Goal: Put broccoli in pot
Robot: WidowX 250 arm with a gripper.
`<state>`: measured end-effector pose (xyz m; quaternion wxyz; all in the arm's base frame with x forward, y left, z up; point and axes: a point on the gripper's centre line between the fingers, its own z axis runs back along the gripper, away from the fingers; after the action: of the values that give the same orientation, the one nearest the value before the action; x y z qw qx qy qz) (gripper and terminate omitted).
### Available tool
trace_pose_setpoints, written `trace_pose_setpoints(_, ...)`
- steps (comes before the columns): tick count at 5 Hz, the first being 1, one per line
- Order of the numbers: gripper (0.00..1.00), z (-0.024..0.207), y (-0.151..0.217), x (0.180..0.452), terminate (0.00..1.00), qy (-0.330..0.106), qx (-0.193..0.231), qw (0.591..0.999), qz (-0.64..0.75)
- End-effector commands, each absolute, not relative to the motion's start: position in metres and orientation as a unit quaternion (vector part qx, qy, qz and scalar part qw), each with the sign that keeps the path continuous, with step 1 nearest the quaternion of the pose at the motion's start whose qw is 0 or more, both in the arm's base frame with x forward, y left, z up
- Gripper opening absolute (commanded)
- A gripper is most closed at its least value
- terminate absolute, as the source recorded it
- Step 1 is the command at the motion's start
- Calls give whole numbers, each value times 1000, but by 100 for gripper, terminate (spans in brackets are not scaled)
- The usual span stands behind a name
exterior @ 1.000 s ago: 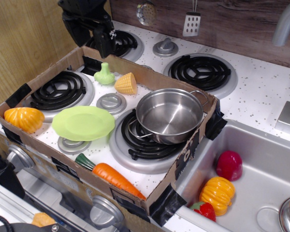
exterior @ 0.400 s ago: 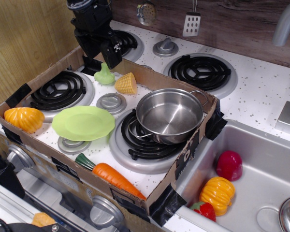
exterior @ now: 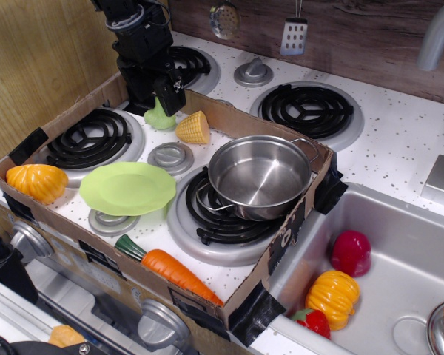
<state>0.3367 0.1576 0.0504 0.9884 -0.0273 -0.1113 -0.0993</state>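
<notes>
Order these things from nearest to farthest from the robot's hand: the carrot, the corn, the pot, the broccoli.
1. Broccoli: right under the hand, at the box's back edge.
2. Corn: just to the right of the broccoli.
3. Pot: on the front right burner.
4. Carrot: at the box's front edge.

plate | carrot | corn | orange squash

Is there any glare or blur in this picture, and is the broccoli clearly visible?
In the observation.image view, the pot shows bright reflections on its inner wall and rim. The scene is sharp and evenly lit, with soft shadows. The broccoli is partly hidden by the dark gripper over it, so only its lower part shows; the jaws cannot be made out.
</notes>
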Motion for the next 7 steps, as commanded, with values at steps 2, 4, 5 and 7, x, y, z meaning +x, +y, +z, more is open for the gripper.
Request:
trace_pose_setpoints(2,100,56,174,364,0,-117,6,987,-113)
trace_pose_setpoints(4,100,31,165,358,0,-117,-31,989,-89)
trace_pose_setpoints(5,0,34,163,358,0,-110,-29,989,-95)
trace_pose_setpoints(7,0,68,164,363,0,-100,37,986,-130)
